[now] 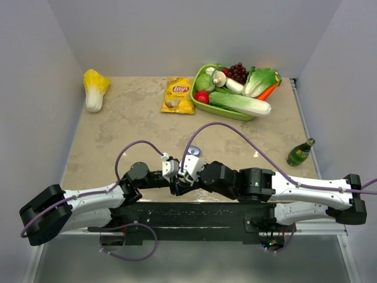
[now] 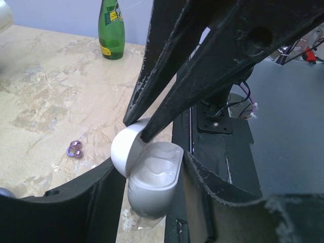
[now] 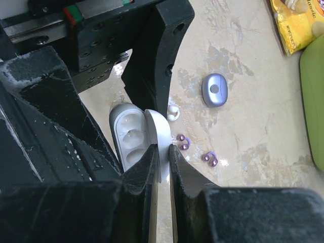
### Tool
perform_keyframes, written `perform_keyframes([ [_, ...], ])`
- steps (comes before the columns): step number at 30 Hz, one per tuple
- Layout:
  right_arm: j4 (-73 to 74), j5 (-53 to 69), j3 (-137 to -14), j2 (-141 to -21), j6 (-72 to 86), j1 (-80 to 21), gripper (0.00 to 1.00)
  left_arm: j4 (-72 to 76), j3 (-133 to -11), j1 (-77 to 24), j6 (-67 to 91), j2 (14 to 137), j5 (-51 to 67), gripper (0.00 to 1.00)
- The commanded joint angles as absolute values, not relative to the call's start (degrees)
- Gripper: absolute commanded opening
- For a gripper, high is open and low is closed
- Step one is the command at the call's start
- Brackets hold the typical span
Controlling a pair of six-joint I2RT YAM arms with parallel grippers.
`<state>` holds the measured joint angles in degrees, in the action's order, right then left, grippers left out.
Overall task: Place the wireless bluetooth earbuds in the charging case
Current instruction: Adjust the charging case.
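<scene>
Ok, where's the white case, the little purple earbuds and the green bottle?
white case (image 3: 129, 139): right wrist view, on its open tray.
purple earbuds (image 3: 182, 143): right wrist view, on the pair beside the lid.
green bottle (image 2: 112, 35): left wrist view, on its body.

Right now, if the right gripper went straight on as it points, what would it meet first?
The charging case lid, pinched between the right gripper tips; beyond it, probably the table.

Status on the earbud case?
Left pincer shut on white charging case; right pincer pinching its lid open. Case empty; purple earbuds loose on table. Nothing blocking.
</scene>
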<state>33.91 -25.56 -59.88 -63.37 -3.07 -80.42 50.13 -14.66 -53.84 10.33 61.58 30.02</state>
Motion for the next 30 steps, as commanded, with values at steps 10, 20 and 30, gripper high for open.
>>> perform_keyframes([
  [10, 33.8, -26.3, -61.6, -62.4, -3.3, -80.7, 0.00, 53.4, -14.8, -54.1, 10.9, 62.1, 31.3, 0.19],
  [20, 33.7, -26.8, -61.5, -62.1, -3.2, -80.6, 0.00, 54.3, -14.3, -54.1, 11.4, 62.7, 31.1, 0.00],
  [30, 31.5, -28.7, -60.8, -60.2, -1.4, -80.2, 0.30, 58.1, -12.0, -54.1, 13.2, 60.3, 29.4, 0.00],
])
